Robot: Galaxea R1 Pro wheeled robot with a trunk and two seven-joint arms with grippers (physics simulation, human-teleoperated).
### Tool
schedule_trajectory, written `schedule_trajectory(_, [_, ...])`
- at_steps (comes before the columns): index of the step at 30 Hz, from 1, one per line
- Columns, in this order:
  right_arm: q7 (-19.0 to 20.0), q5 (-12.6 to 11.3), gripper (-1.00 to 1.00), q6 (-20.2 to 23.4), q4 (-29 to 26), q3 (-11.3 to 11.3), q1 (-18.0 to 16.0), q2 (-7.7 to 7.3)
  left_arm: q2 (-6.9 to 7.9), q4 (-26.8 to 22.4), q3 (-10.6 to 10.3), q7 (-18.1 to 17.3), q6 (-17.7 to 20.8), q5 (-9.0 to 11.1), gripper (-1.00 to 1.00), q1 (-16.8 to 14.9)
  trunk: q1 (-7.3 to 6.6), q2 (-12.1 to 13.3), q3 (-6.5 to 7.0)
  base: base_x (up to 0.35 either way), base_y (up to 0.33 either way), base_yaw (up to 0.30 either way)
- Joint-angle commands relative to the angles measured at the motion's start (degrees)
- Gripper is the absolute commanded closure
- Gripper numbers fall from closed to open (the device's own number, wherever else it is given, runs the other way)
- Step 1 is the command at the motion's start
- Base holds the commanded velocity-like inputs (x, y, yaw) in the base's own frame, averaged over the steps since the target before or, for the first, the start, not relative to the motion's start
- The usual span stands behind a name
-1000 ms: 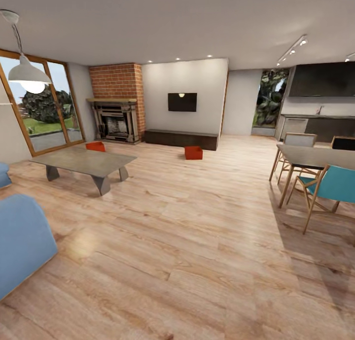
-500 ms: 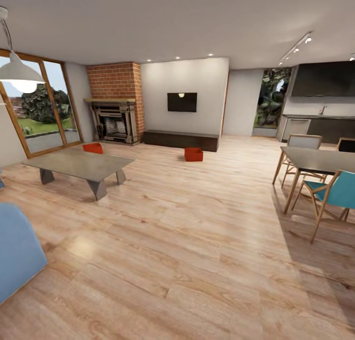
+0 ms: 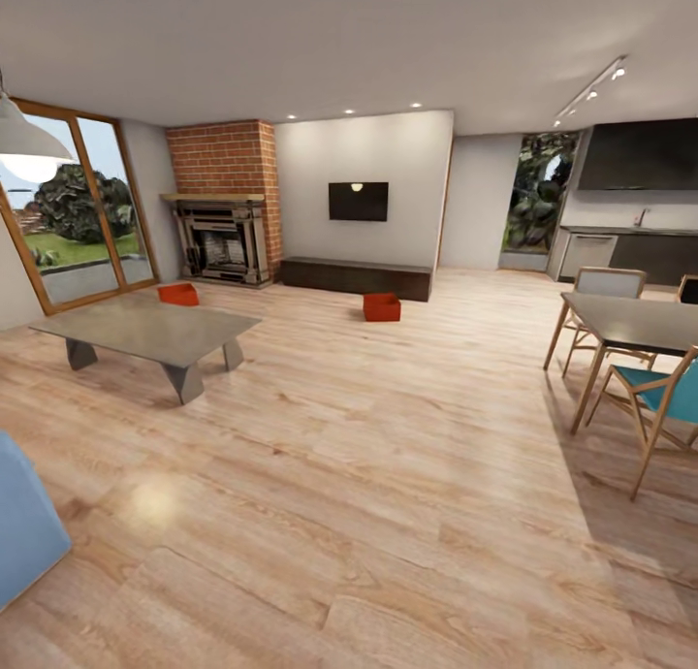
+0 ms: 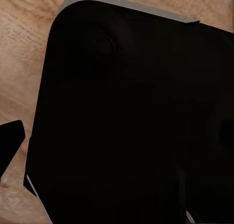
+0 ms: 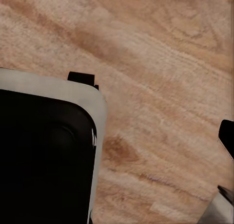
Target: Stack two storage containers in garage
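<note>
Living room, light wood plank floor (image 3: 388,475), glossy, long grain. Two orange-red storage containers, boxy and open-topped, both on the planks: one (image 3: 381,306) just in front of the long low dark bench (image 3: 355,275), the other (image 3: 178,294) near the red brick fireplace (image 3: 223,204), beyond the grey slab coffee table (image 3: 145,328). Black wall TV (image 3: 358,201) above the bench. Dark dining table (image 3: 630,322) with wooden-framed chairs, one teal-seated (image 3: 659,398).

Wrist views: dark rounded robot body over wood planks; black slivers at the edges may be fingertips. Finger spread, either gripper: cannot tell. Nothing visibly held.
</note>
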Motion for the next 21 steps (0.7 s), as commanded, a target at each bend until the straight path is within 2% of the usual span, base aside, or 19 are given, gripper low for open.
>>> schedule_trajectory(1, [-0.17, -0.20, -1.00, -0.22, 0.12, 0.46, -0.06, 0.01, -0.01, -0.04, -0.01, 0.05, -0.02, 0.28, -1.00, -0.01, 0.03, -0.02, -0.05, 0.324, 0.000, 0.000])
schedule_trajectory(21, [-0.12, -0.20, -1.00, -0.21, 0.13, 0.46, -0.06, 0.01, -0.03, -0.04, -0.03, 0.05, -0.02, 0.23, -1.00, -0.01, 0.03, -0.02, -0.05, 0.324, 0.000, 0.000])
